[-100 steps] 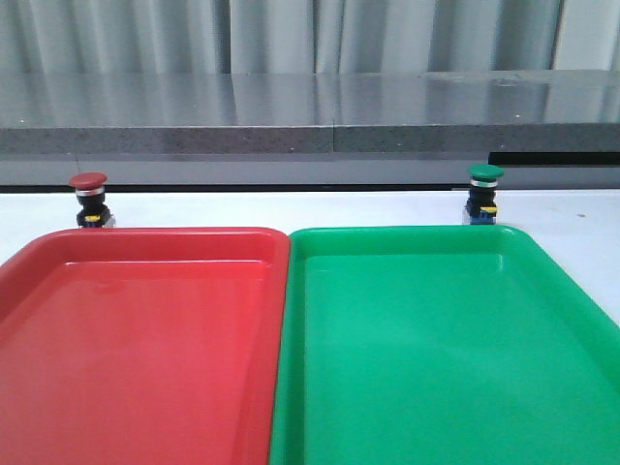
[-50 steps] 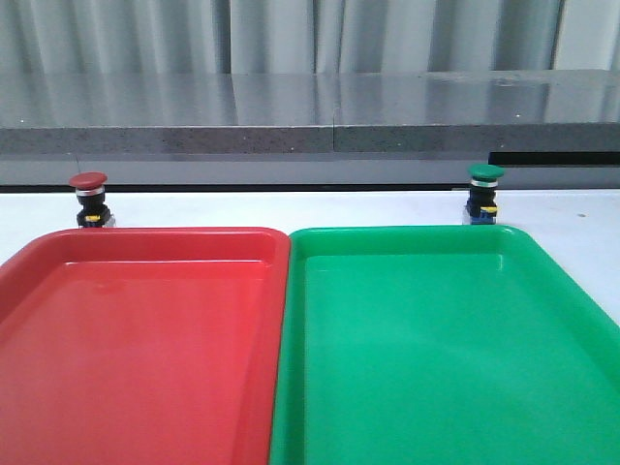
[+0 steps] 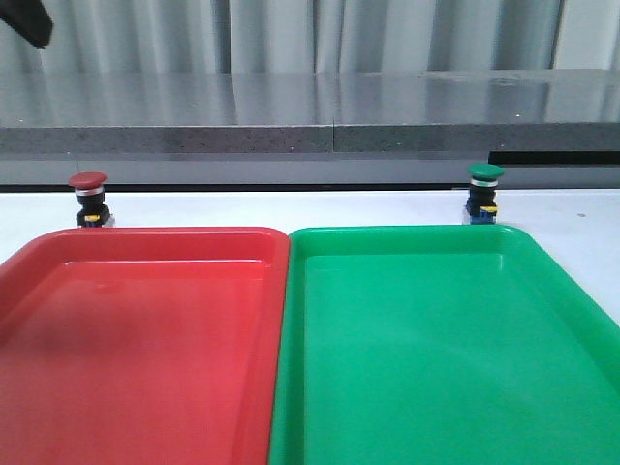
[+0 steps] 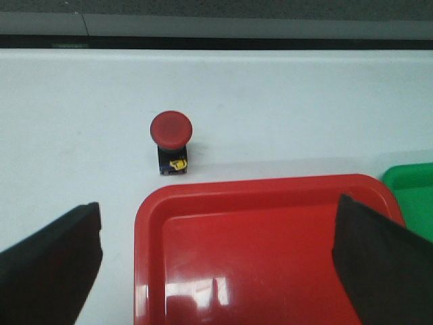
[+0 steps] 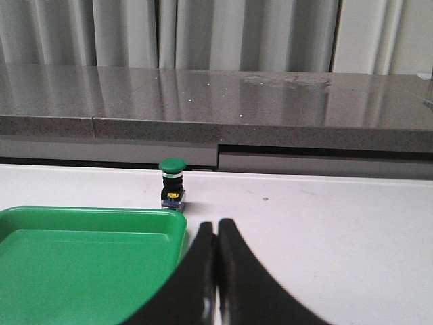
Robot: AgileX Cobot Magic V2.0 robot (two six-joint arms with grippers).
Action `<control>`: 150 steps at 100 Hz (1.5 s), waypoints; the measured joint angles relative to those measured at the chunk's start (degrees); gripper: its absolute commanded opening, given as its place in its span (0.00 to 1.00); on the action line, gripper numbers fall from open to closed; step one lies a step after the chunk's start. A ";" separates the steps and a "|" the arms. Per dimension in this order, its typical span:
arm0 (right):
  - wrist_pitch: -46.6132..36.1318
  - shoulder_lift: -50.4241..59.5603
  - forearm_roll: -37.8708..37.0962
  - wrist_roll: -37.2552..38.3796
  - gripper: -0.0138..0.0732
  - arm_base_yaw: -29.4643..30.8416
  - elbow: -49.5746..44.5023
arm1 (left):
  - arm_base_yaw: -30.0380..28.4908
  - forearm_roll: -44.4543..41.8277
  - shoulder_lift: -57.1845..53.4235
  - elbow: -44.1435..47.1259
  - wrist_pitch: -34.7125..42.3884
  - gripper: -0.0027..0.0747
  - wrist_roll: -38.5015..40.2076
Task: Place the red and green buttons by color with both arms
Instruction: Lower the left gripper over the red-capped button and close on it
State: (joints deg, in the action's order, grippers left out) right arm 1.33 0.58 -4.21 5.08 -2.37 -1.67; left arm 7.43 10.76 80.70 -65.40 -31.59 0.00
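Note:
The red button stands upright on the white table just behind the far left corner of the red tray. It also shows in the left wrist view. My left gripper is open and empty, jaws wide apart, above the far edge of the red tray, short of the button. The green button stands behind the far right corner of the green tray. My right gripper is shut and empty beside the green tray's corner, short of the green button.
A grey counter ledge runs along the back of the white table, with curtains behind. A black part of the left arm shows at the top left corner of the front view. The two trays lie side by side, touching.
A black part of the left arm has come into the top left corner of the front view. Both buttons and both trays have not moved.

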 measured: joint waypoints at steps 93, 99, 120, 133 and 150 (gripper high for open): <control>0.00 0.00 0.00 0.00 0.08 0.00 0.00 | 0.07 -6.07 38.73 -25.80 0.90 0.86 1.73; 0.00 0.00 0.00 0.00 0.08 0.00 0.00 | 0.07 -6.07 39.27 -25.89 1.22 0.85 1.88; 0.00 0.00 0.00 0.00 0.08 0.00 0.00 | 0.07 -6.29 40.76 -26.12 1.46 0.75 1.91; 0.00 0.00 0.00 0.00 0.08 0.00 0.00 | 0.07 -6.28 40.76 -26.12 1.79 0.59 2.00; 0.00 0.00 0.00 0.00 0.08 0.00 0.00 | 0.07 -6.28 40.76 -26.24 1.93 0.29 2.00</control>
State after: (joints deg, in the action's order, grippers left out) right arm 1.33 0.58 -4.21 5.08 -2.37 -1.67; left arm 7.51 4.48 121.46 -91.64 -29.66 2.00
